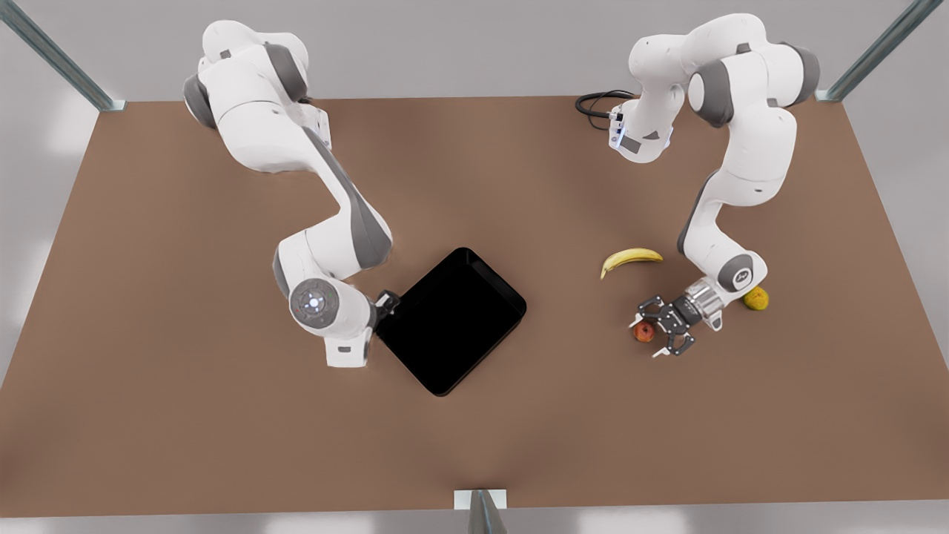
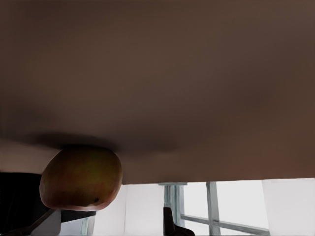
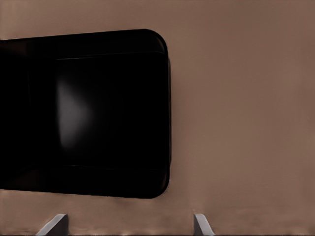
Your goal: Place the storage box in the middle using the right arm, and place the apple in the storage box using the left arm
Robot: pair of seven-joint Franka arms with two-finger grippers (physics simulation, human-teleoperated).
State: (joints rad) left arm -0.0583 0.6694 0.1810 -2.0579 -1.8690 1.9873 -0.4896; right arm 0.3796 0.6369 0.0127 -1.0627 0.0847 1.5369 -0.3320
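Writing: a small logo sits on the wrist of the arm above the apple, too small to read.
Storage box [image 1: 451, 320]: glossy black, open-topped, lying turned at an angle on the brown table [image 1: 148, 371]; the right wrist view cuts off one end of it [image 3: 98, 113].
Right gripper [image 1: 385, 302]: at the box's corner on the front view's left, mostly hidden behind its own wrist; in the right wrist view two pale fingertips [image 3: 54, 225] stand widely parted.
Apple [image 1: 643, 331]: on the table, well apart from the box toward the front view's right; red-orange in the left wrist view [image 2: 81, 177].
Left gripper [image 1: 654, 331]: fingers spread wide around the apple, not closed on it.
Banana [image 1: 629, 259]: just behind the apple.
Yellow-green fruit [image 1: 756, 298]: beyond the left wrist, partly hidden by it.
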